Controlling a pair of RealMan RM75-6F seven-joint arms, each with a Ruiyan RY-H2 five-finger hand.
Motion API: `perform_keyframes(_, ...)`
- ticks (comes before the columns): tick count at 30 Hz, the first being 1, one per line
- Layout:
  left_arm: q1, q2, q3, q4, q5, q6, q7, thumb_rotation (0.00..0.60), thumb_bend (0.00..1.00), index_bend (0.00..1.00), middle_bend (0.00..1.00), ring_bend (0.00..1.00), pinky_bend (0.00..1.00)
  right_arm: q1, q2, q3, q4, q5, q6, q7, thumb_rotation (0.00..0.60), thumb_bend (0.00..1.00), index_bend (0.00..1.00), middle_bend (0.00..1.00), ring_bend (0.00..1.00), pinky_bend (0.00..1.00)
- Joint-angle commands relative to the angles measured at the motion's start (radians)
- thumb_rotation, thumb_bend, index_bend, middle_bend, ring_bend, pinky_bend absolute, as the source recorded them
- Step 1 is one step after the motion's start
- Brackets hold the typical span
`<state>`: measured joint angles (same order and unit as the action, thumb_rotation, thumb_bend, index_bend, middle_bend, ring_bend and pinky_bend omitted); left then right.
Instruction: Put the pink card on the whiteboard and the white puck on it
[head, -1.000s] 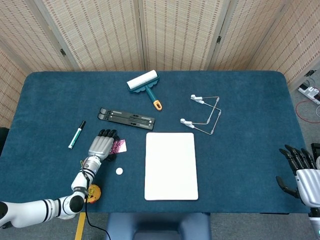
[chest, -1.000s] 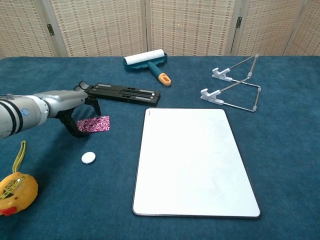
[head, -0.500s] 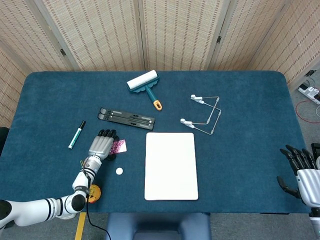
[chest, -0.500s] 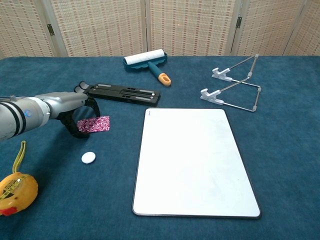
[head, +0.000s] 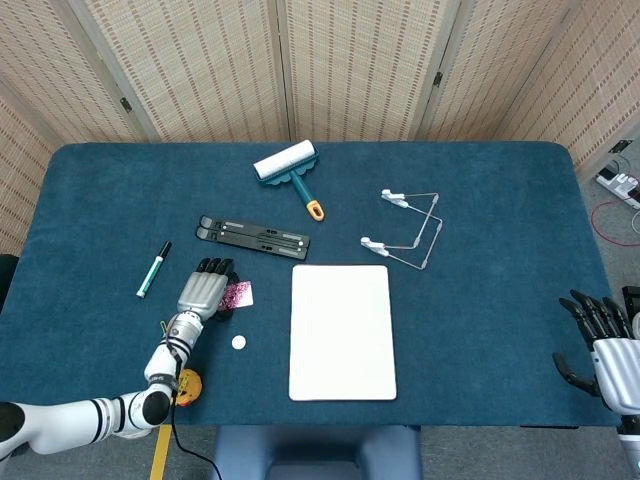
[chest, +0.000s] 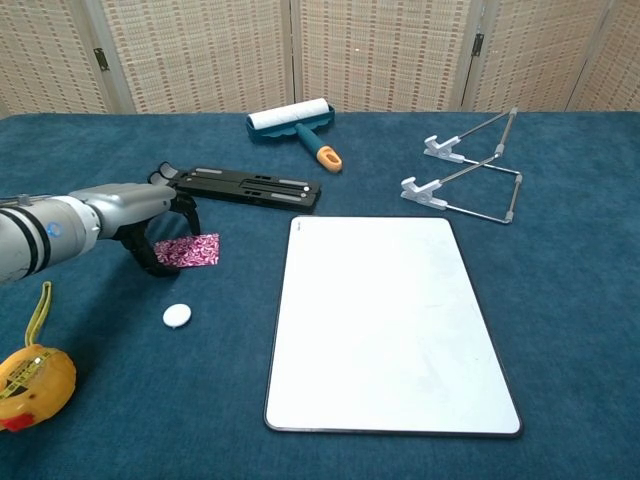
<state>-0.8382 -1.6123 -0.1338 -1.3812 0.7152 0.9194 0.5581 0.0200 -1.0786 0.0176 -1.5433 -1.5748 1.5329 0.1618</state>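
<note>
The pink patterned card (head: 241, 294) (chest: 190, 248) lies flat on the blue table, left of the whiteboard (head: 342, 330) (chest: 385, 320). My left hand (head: 203, 290) (chest: 140, 215) is down at the table, closing on the card's left end, its fingers arched above the card and its thumb low beside it. I cannot see a firm pinch. The white puck (head: 238, 342) (chest: 177, 315) sits alone just in front of the card. My right hand (head: 600, 340) hangs beyond the table's front right corner, fingers spread and holding nothing.
A black folded stand (head: 253, 236) (chest: 245, 186) lies right behind my left hand. A lint roller (head: 288, 165) and a wire stand (head: 405, 230) are further back. A marker (head: 153, 269) lies at the left and a yellow tape measure (chest: 35, 385) at the front left.
</note>
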Motion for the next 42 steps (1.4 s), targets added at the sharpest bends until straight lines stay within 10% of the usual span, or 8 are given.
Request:
perform_keyframes(1,0.007,0.011,0.002,-0.019,0.021,0.012,-0.009,0.600,0.36,0.40,0.09,0.07,0.00,0.000,0.000,0.000,-0.002,-0.002,0.000,-0.001,0.600,0.37,0.12,0.10,0.09,0.00)
perform_keyframes(19,-0.041,0.010,0.002,-0.225,0.194,0.066,0.060,0.600,0.36,0.40,0.09,0.07,0.00,-0.005,0.014,-0.001,-0.023,-0.003,0.009,-0.018,0.600,0.37,0.12,0.10,0.09,0.00)
perform_keyframes(42,-0.254,-0.219,-0.072,-0.102,-0.038,0.020,0.285,0.600,0.36,0.39,0.09,0.07,0.00,-0.017,0.021,0.005,-0.005,0.022,0.010,0.011,0.600,0.37,0.12,0.10,0.09,0.00)
